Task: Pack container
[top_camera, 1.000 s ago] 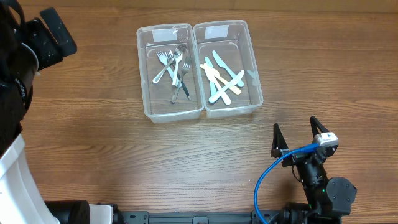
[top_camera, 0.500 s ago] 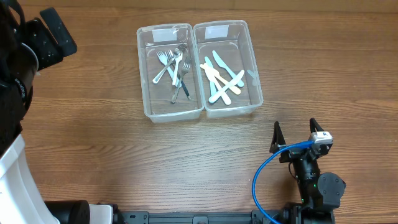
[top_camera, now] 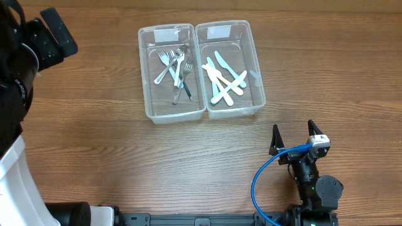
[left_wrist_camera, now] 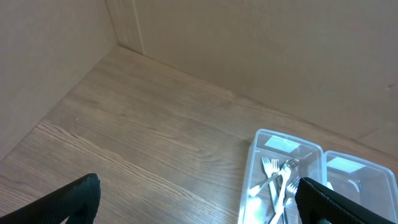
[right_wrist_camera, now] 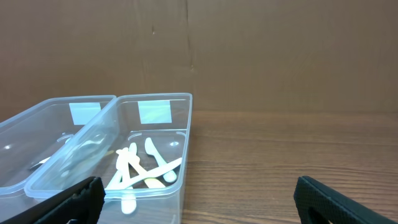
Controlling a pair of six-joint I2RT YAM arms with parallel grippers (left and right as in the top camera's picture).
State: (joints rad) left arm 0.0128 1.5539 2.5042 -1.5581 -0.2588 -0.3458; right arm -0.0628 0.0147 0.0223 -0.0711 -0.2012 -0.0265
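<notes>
Forks [top_camera: 176, 69] lie tangled, count unclear; left gripper [left_wrist_camera: 199, 198], fingers cropped, and right gripper [top_camera: 293, 130] both gape wide.

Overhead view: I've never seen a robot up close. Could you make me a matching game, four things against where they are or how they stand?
Things
1. metal forks
2. pale plastic cutlery
3. right tool
4. blue cable

Places or states
A. in the right clear container
B. open, over bare table
C. curving beside the right arm
D. in the left clear container

Pairs: 1-D, 2-A, 3-B, 4-C
</notes>
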